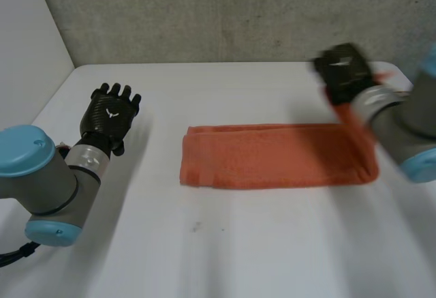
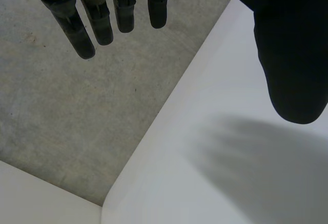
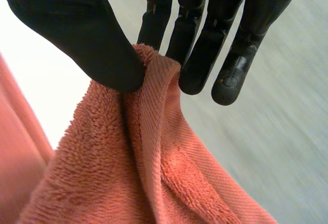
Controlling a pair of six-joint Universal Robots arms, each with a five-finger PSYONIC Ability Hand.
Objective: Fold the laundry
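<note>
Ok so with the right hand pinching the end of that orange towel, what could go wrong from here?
1. The right hand pinches just a small fold at the end of the orange towel between thumb and fingers, so the thick terry could slip out mid-fold.
2. The left hand is open and apart from the towel. Nothing pins the other end, so the whole strip may drag along instead of folding over.

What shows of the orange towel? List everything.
The orange towel is fluffy terry cloth with a flat ribbed hem band. It lies folded into a long strip across the middle of the white table. Its right end is raised off the surface, pinched between the thumb and fingers of the right hand. Nothing else touches it.
</note>
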